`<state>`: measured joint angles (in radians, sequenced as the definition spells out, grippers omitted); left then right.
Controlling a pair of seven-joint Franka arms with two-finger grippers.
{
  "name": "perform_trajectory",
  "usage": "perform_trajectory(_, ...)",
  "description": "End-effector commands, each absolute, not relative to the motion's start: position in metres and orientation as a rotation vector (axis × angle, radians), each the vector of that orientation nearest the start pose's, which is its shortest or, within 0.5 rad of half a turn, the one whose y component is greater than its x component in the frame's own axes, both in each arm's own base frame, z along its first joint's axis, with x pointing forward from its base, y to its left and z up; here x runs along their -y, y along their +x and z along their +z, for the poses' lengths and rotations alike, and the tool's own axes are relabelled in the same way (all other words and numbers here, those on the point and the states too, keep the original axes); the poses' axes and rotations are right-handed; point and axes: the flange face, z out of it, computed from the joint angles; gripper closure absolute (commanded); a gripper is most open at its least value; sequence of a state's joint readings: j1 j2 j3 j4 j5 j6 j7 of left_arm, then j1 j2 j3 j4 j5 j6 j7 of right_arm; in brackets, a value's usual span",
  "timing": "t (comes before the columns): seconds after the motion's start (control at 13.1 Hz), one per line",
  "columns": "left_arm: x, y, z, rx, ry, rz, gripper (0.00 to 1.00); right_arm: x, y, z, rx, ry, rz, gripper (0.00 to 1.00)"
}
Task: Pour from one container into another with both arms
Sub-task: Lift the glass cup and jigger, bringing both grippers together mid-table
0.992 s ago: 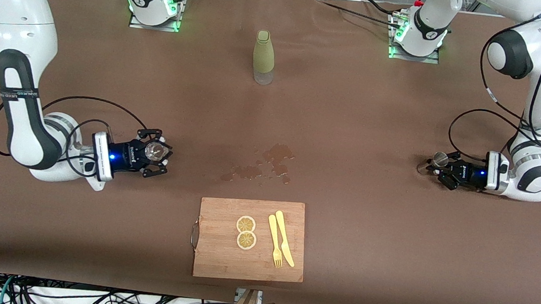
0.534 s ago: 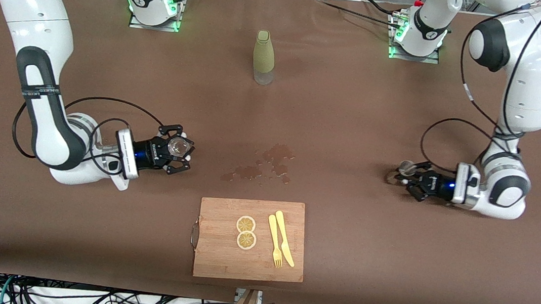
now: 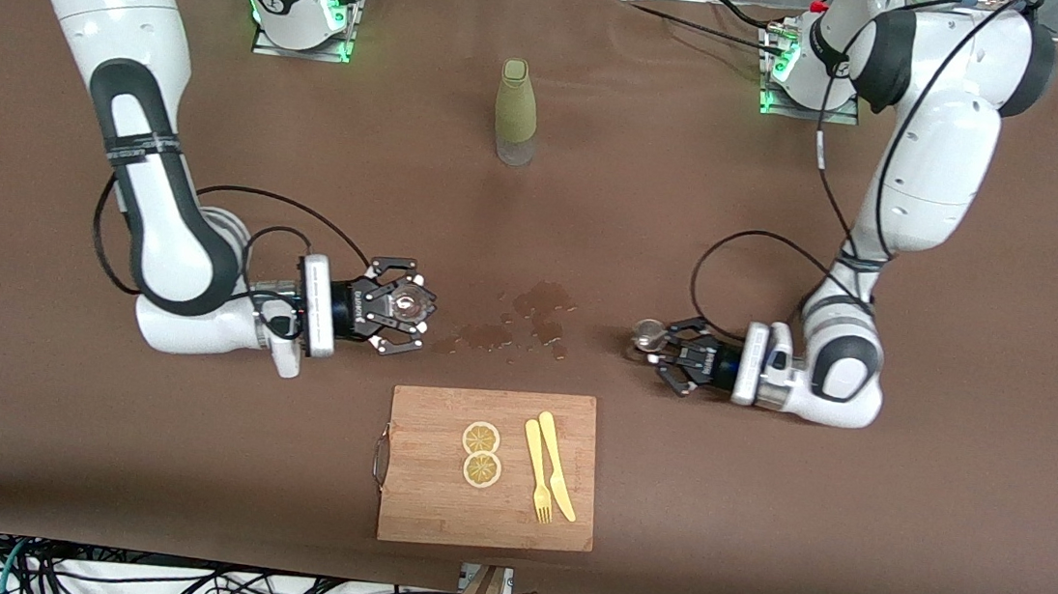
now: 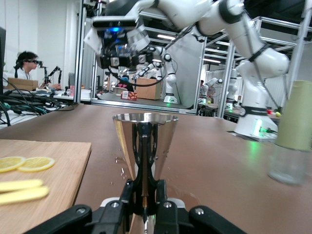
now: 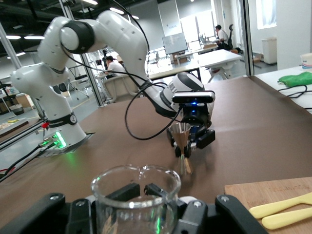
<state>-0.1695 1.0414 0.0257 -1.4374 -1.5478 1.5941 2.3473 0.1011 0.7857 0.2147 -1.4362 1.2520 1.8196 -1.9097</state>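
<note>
My right gripper [image 3: 409, 308] is shut on a small clear glass beaker [image 3: 407, 304], held upright well above the brown table beside a wet spill [image 3: 527, 321]. In the right wrist view the beaker [image 5: 136, 195] sits between the black fingers [image 5: 122, 191]. My left gripper [image 3: 658, 344] is shut on a steel hourglass jigger [image 3: 649, 332], low over the table at the spill's other edge. The left wrist view shows the jigger [image 4: 145, 146] upright, pinched at its waist. The two vessels face each other with the spill between them.
A green-sleeved bottle [image 3: 516, 111] stands near the robots' bases. Nearer the front camera a wooden cutting board [image 3: 431, 506] carries two lemon slices [image 3: 481, 454] and a yellow fork and knife [image 3: 548, 478].
Both arms have swung in from the table's ends toward its middle, carrying the beaker and the jigger closer together beside the spill.
</note>
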Motion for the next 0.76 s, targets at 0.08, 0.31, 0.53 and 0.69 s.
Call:
perform_trajectory(0.08, 0.268, 0.649, 0.109, 1.205, 1.297, 0.948, 1.0, -0.3, 0.66, 0.282, 1.35, -1.455, -0.728, 1.0)
perform_trajectory(0.31, 0.304, 0.645, 0.112, 1.193, 1.329, 0.933, 1.0, -0.327, 0.651, 0.286, 1.41, -1.564, -0.65, 1.0)
perform_trajectory(0.53, 0.332, 0.637, 0.109, 1.176, 1.335, 0.94, 1.0, -0.345, 0.645, 0.286, 1.448, -1.635, -0.605, 1.0)
perform_trajectory(0.69, 0.342, 0.634, 0.109, 1.185, 1.346, 0.94, 1.0, -0.356, 0.642, 0.286, 1.468, -1.679, -0.59, 1.0)
